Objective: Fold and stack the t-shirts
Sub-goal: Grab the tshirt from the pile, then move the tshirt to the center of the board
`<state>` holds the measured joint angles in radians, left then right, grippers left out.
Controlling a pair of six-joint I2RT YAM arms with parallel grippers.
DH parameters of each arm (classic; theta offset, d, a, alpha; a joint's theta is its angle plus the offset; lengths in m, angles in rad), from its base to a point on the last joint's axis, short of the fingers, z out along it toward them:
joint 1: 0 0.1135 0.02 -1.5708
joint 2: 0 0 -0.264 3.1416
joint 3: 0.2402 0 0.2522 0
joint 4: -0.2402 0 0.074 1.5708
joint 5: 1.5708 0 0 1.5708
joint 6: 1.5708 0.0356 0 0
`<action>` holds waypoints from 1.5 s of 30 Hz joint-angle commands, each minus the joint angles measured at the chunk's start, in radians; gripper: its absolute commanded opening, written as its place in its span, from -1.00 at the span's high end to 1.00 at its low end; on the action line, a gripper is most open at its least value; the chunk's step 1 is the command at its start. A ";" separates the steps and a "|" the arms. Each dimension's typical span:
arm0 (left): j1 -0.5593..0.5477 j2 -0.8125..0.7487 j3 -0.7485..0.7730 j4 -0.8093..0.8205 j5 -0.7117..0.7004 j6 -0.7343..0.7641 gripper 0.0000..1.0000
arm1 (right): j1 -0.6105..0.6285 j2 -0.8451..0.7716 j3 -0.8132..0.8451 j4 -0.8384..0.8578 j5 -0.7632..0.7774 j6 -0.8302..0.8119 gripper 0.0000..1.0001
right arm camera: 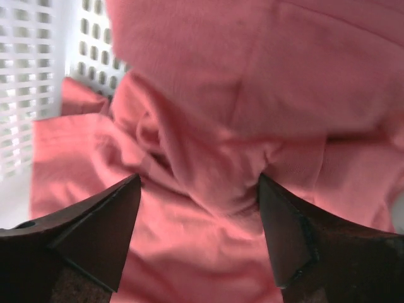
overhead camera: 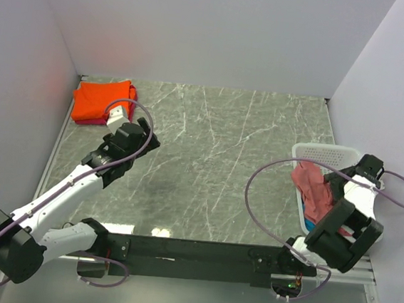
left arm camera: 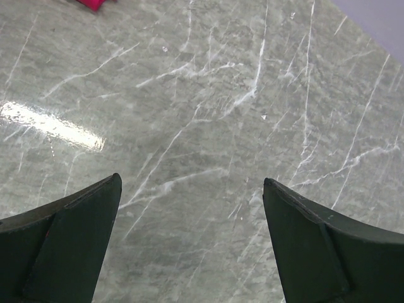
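Done: an orange t-shirt (overhead camera: 101, 100) lies folded in the far left corner of the desk (overhead camera: 224, 139), on top of a pink-red t-shirt (left arm camera: 95, 3) whose edge peeks out.
Left to do: a brick-red t-shirt (right arm camera: 240, 95) sits crumpled in the white basket (overhead camera: 306, 149) at the right, with a sliver of what looks like a teal-blue t-shirt (overhead camera: 311, 225) beneath it.
Right pincer (right arm camera: 199, 180): released, straddling a bunched fold of brick-red cloth, nothing pinched yet.
Left pincer (left arm camera: 191, 183): released wide above bare desk.
Progress: seemingly halfway, with two stacked and two waiting.
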<state>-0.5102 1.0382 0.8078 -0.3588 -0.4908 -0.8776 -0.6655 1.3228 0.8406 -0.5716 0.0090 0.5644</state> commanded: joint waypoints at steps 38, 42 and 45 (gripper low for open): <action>0.002 0.008 0.024 0.040 0.046 0.008 -0.99 | 0.539 -0.102 1.060 -0.246 0.157 -0.075 1.00; 0.001 -0.009 0.028 0.020 0.038 -0.015 -0.99 | 0.806 0.157 1.407 -0.255 0.171 -0.154 1.00; 0.001 -0.027 0.027 0.015 0.061 -0.060 -0.99 | 0.986 0.324 1.602 -0.213 0.074 -0.221 1.00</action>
<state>-0.5102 1.0512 0.8082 -0.3492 -0.4343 -0.8959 0.1787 1.5097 2.2879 -0.8288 0.1509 0.4404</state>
